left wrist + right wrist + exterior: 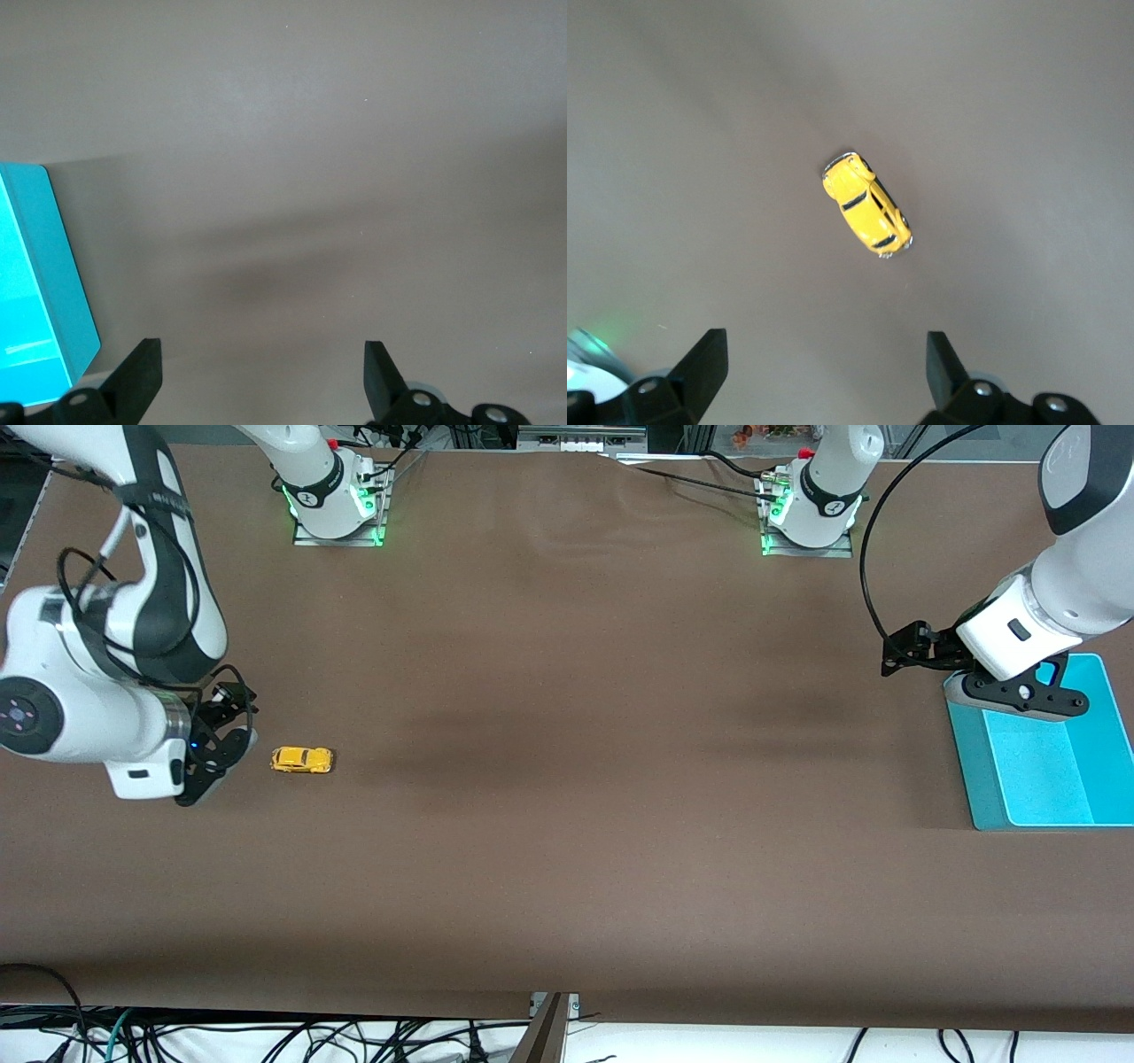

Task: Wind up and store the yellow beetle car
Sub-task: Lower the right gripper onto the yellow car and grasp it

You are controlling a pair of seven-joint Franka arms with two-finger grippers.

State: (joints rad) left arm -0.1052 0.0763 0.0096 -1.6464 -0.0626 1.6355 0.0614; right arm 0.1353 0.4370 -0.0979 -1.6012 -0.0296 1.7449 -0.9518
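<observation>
The yellow beetle car [302,760] sits on its wheels on the brown bench [567,797], toward the right arm's end. The right end effector [217,757] hangs just beside the car, fingers spread wide and holding nothing. The left end effector [921,657] hovers by the rim of a turquoise bin [983,779] at the left arm's end, also wide open and empty.

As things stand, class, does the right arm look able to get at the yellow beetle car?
Probably yes. The right gripper stands open just beside the yellow beetle car, which sits alone on the bare table with nothing between them. The left gripper waits open by the turquoise bin.
</observation>
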